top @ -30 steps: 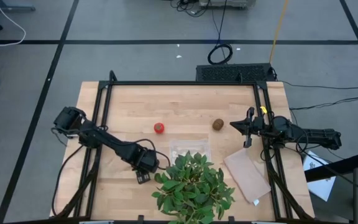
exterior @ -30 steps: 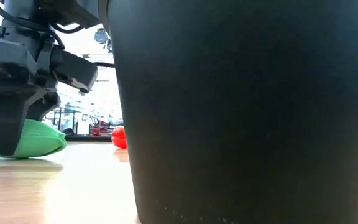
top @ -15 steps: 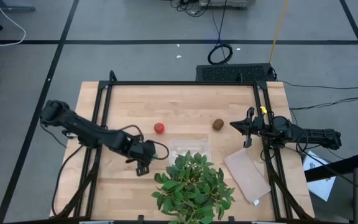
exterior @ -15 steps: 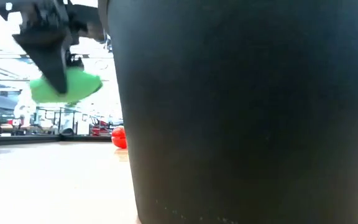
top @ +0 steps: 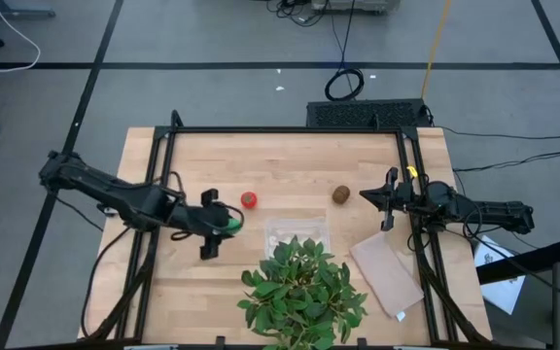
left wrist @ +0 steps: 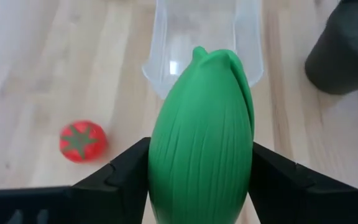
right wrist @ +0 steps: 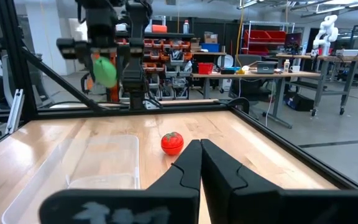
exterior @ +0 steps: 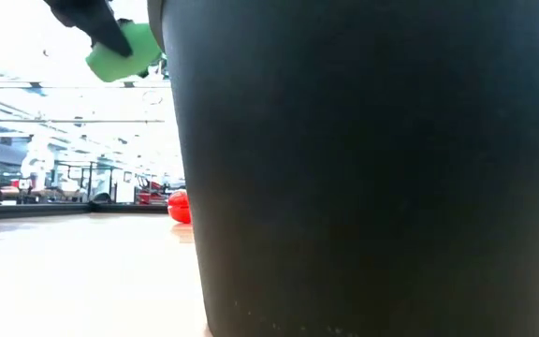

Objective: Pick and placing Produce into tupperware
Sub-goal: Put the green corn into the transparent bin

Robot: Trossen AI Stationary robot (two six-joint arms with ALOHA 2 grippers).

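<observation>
My left gripper (top: 218,225) is raised over the table just left of the clear tupperware (top: 297,234) and is shut on the bright green oblong piece (left wrist: 201,149). That piece also shows high up in the low view (exterior: 124,51). The red tomato (top: 249,199) rests on the wood beyond the left gripper, and the brown kiwi ball (top: 341,194) rests farther right. My right gripper (top: 389,200) waits shut near the table's right rail, just right of the kiwi. The tupperware (left wrist: 204,37) stands on the table with nothing in it. My left gripper pinches the green oblong piece between its two fingers (left wrist: 126,177), one on each long side (left wrist: 160,162). The fingers lie along the piece and slant down from the table's left. The piece is lifted clear of the table, and its pointed end (left wrist: 207,56) points toward the tupperware.
A leafy green plant (top: 304,292) in a black pot (exterior: 372,168) stands at the near edge, close to the tupperware, and blocks most of the low view. A flat tan sheet (top: 387,274) lies near the right rail. A black frame (top: 290,130) runs round the table.
My left gripper has risen from the table with the green piece held between its fingers and moved toward the far edge, away from the plant. The green piece, which lay on the wood a second ago, now hangs clear, high above the table.
</observation>
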